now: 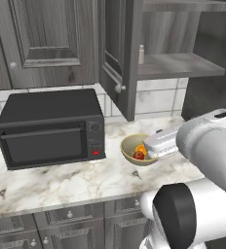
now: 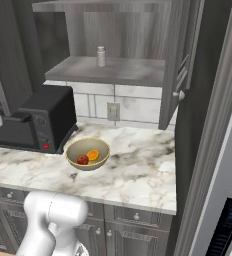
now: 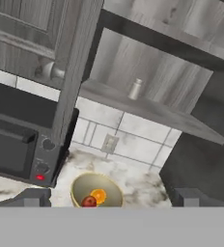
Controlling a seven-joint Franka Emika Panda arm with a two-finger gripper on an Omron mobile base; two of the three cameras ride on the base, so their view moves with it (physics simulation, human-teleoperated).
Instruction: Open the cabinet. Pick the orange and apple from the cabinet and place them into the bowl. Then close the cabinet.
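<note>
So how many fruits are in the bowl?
2. The orange and the apple sit side by side inside the bowl on the counter, next to the microwave. Nothing seems hidden under them.

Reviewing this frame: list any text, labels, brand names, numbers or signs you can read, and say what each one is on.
No readable text anywhere in these views.
The microwave: its control panel has dials and a red light, but no legible marks; any print is too small to tell.
Small bottle on the cabinet shelf: no label can be made out.
Wall outlet: plain, unmarked.
The bowl, orange and apple: no markings.
</note>
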